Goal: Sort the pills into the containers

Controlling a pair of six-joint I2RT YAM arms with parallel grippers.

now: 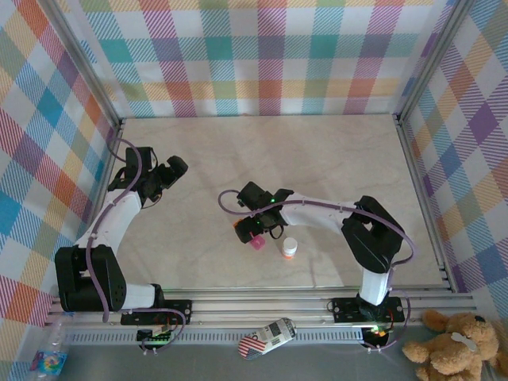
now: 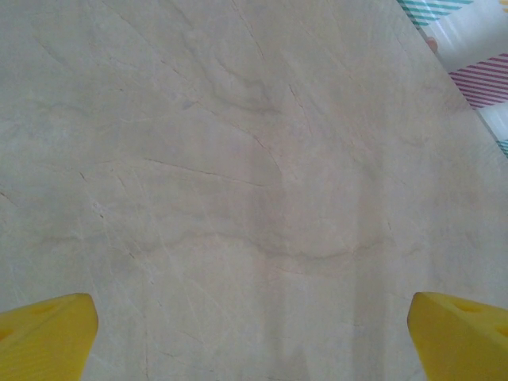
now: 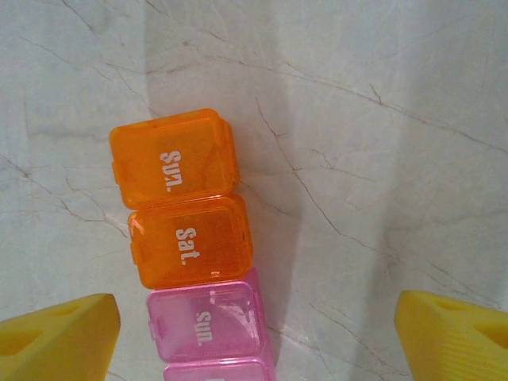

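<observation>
The containers (image 3: pixel 186 238) lie flat on the marble table as a strip of joined small boxes, two orange ones marked "Sun." and "Sat.", then pink ones. All lids that show are shut. My right gripper (image 3: pixel 255 321) hovers over the strip, open, with its yellow fingertips (image 3: pixel 59 333) wide apart and touching nothing. In the top view the containers (image 1: pixel 255 241) peek out under the right gripper (image 1: pixel 252 222). My left gripper (image 1: pixel 176 168) hangs open over bare table at the left, its yellow fingertips (image 2: pixel 48 333) spread wide. The pills are out of view.
A small round orange bottle with a white cap (image 1: pixel 290 248) stands just right of the strip. Plaid walls and metal rails (image 1: pixel 419 198) enclose the table. A small flag-patterned object (image 1: pixel 267 337) lies on the near rail, and a teddy bear (image 1: pixel 454 343) sits outside.
</observation>
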